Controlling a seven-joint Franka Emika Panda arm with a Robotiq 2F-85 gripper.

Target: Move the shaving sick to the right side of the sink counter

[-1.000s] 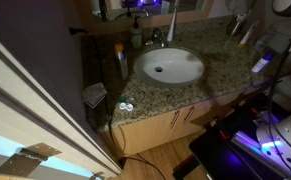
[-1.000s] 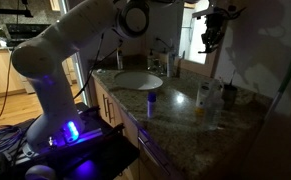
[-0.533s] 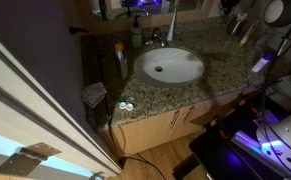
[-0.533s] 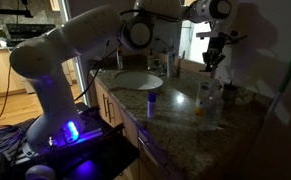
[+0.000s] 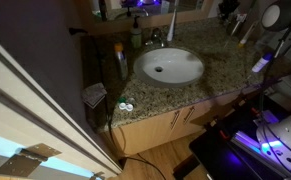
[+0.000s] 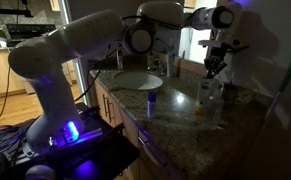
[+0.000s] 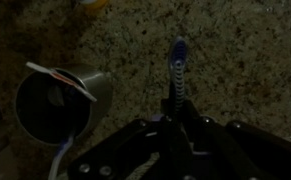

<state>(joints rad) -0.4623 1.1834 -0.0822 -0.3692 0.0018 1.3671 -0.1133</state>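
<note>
Grey cup [image 7: 60, 108] with a thin stick [image 7: 63, 82] inside, beside the shaving stick [image 7: 176, 80]

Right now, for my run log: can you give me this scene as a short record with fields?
place: sink counter, speckled granite, with a white basin
shaving stick: blue-tipped, seen against the granite, its handle running toward the hand
hand: right at the shaving stick's handle in the wrist view; nearly shut, holding it
neighbour: grey cup beside the shaving stick, apart from it
light: dim, details dark
</note>
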